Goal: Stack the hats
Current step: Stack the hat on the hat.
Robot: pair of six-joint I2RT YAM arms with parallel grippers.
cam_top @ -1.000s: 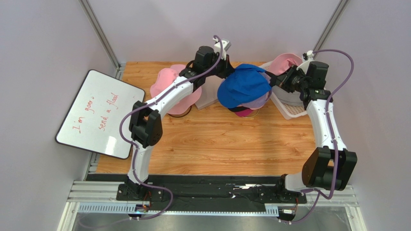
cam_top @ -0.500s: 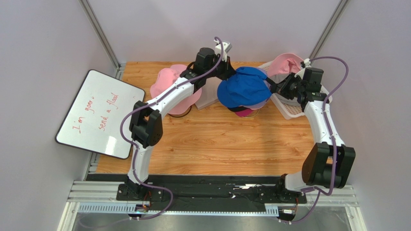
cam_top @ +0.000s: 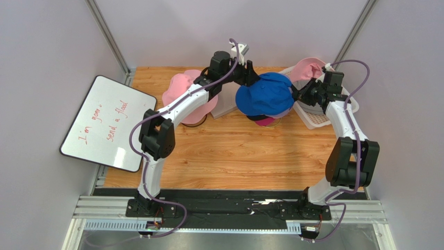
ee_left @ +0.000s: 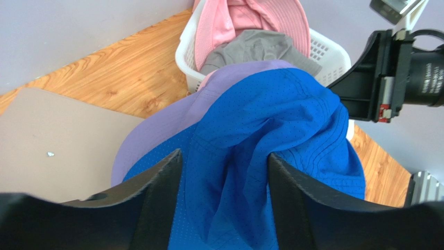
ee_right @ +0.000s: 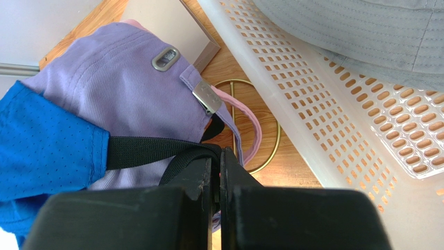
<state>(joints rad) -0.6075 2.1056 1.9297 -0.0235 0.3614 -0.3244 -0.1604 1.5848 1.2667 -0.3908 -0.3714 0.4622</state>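
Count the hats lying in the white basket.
2: a pink hat at the basket's far end, a grey hat in front of it. More may be hidden underneath.

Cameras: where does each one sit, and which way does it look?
Top external: above and behind the robot, looking down at the table; the left arm and right arm show whole.
Left wrist: on the left arm, looking over the blue cap toward the white basket; the left end effector shows, jaws apart.
Right wrist: on the right arm, looking at the lavender cap; the right end effector shows, shut on a black strap.
Shared: both wrist views show the blue cap, lavender cap and white basket.
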